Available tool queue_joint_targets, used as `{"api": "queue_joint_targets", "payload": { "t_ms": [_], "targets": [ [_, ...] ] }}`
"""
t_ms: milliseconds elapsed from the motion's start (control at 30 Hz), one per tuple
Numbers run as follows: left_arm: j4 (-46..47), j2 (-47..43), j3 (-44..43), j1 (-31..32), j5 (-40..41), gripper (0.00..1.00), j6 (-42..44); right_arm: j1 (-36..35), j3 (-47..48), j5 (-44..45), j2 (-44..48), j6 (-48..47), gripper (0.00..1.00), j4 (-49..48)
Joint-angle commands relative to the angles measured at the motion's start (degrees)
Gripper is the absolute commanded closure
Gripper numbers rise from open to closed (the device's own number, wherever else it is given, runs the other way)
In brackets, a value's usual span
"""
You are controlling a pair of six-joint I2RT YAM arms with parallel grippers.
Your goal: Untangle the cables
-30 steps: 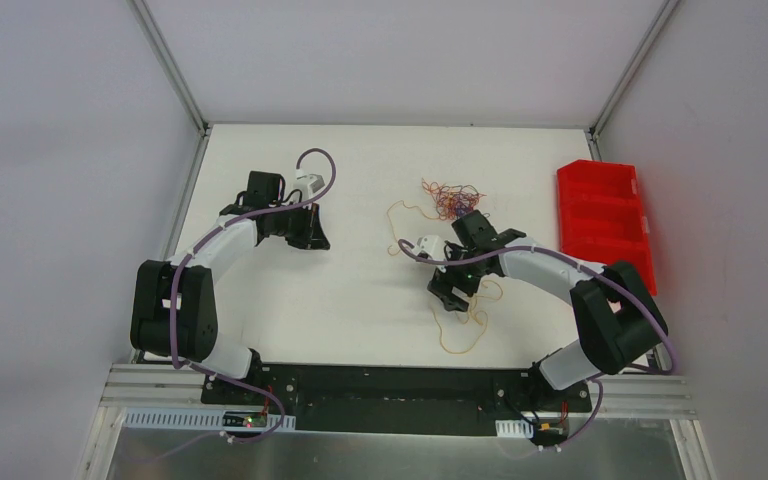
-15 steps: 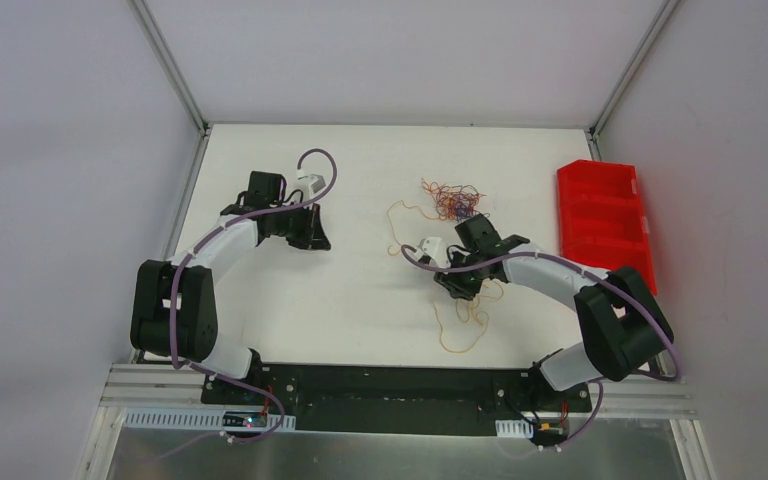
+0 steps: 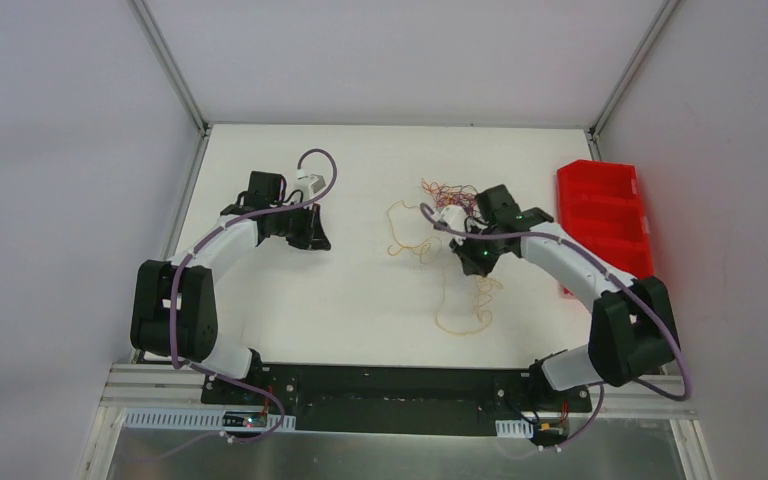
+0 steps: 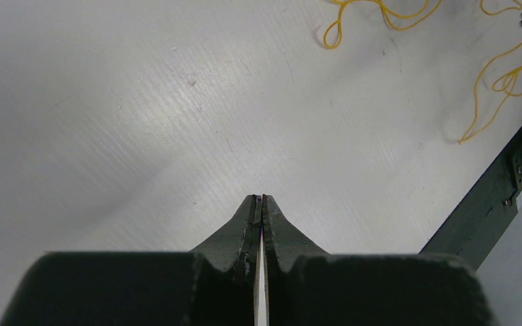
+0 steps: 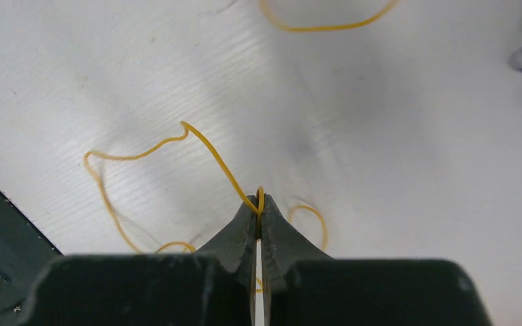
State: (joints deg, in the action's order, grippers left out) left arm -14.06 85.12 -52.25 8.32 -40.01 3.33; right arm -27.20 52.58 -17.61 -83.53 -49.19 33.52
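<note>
Cables [image 3: 438, 190] thin, wiry, looping on white table [image 3: 360, 300], right fingers [image 5: 253, 214] pinching yellow strand [image 5: 211, 156], left fingers [image 4: 255, 207] clenched

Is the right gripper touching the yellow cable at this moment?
Touching. The right wrist view shows it plainly: the right gripper is shut, and a loop of the yellow cable is pinched between its tips.

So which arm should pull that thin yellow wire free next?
Right: the right fingers grip the thin yellow wire beside the coloured tangle; the left fingers are shut, empty, far off.
</note>
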Motion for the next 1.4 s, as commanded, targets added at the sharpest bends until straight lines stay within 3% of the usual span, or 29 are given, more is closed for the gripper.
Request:
{"api": "queue_joint_targets", "payload": {
  "t_ms": [0,233,467,533,600,700,767,867,1000,1133,1233,1333,1367],
  "targets": [
    [-0.35,-0.86,-1.83,0.45,-0.52,0.97,-0.61,4.29,10.13,-4.07,5.68,0.15,1.00,11.36],
    [-0.08,-0.47,-1.75,0.65,-0.64,0.97,-0.87,4.48,6.63,-1.53,5.85,-5.89,1.00,16.62],
    [-0.08,-1.06,-0.82,0.65,-0.51,0.97,-0.42,4.81,-0.47,3.68,3.82,-9.31,1.00,13.37],
    [-0.08,-0.84,-0.95,0.65,-0.63,0.97,-0.59,4.88,-1.73,5.72,2.61,-8.57,0.88,10.51],
    [-0.09,-0.60,-1.18,0.65,-0.62,0.97,-0.75,4.80,-1.80,7.20,1.26,-7.23,0.61,8.07],
    [-0.09,-0.64,-1.38,0.64,-0.61,0.97,-0.76,4.90,0.15,6.60,-0.69,-4.01,0.32,8.02],
    [-0.09,-0.59,-1.39,0.65,-0.66,0.97,-0.70,4.91,0.51,4.77,-1.18,-2.91,0.24,8.38],
    [-0.08,-0.74,-1.21,0.68,-0.51,0.97,-0.62,4.83,-1.12,1.78,-1.26,-3.86,0.22,8.24],
    [-0.06,-0.41,-1.29,0.65,-0.63,0.97,-0.82,3.84,-2.97,2.15,-3.36,-5.50,0.25,5.29],
    [-0.09,-0.38,-1.72,0.65,-0.56,0.97,-1.05,3.75,-2.75,1.75,-6.72,-7.03,0.34,4.68],
    [-0.16,-1.01,-1.77,0.65,-0.32,0.97,-0.99,3.74,-1.81,1.19,-7.63,-7.33,0.56,6.07],
    [-0.45,-1.80,-1.74,0.65,-0.37,0.96,-0.92,4.15,0.27,1.35,-6.16,-6.41,0.96,9.29],
    [-0.70,-2.13,-1.88,0.65,-0.59,0.95,-0.88,4.66,1.61,0.79,-5.09,-5.65,1.00,10.90]
  ]
}}
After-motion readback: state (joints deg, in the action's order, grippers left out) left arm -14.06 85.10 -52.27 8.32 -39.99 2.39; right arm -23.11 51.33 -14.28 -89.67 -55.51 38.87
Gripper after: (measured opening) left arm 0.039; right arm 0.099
